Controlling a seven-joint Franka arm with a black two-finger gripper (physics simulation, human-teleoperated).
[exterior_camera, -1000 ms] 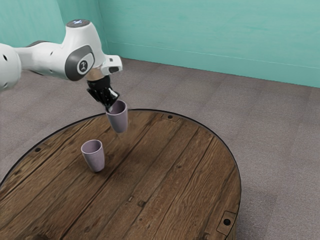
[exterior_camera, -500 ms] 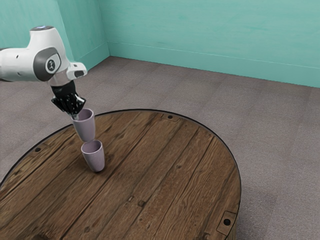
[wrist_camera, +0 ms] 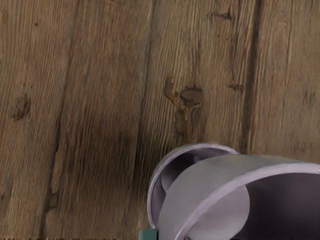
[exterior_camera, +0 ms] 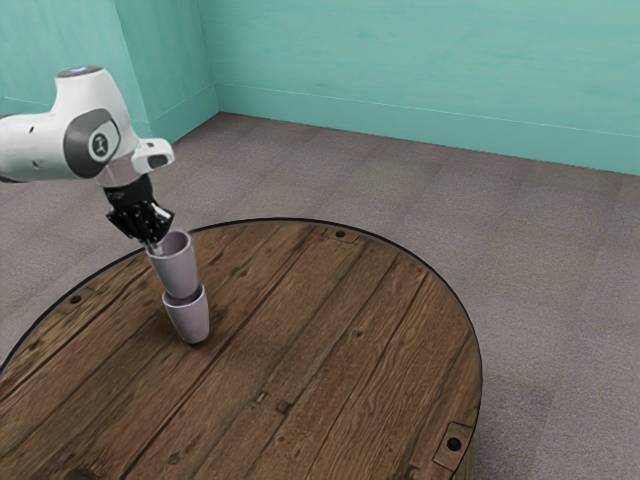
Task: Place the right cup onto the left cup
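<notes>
The upper cup (exterior_camera: 178,268), left of centre in the exterior view, has its long axis near upright, its base seemingly inside the mouth of the lower cup (exterior_camera: 189,319). It lies below the tool (exterior_camera: 153,246) and toward the exterior view's right, its rim pinched there (a gentle straight lowering should seat it). Two cups, one tool, one table (exterior_camera: 330,340)

I find one tapered mauve cup (exterior_camera: 176,270) partly inside a second tapered mauve cup (exterior_camera: 189,322), on a round brown wooden table (exterior_camera: 330,330).

Round wooden table (exterior_camera: 330,340), grey carpeted floor (exterior_camera: 540,270), teal walls (exterior_camera: 430,80) beyond.
</notes>
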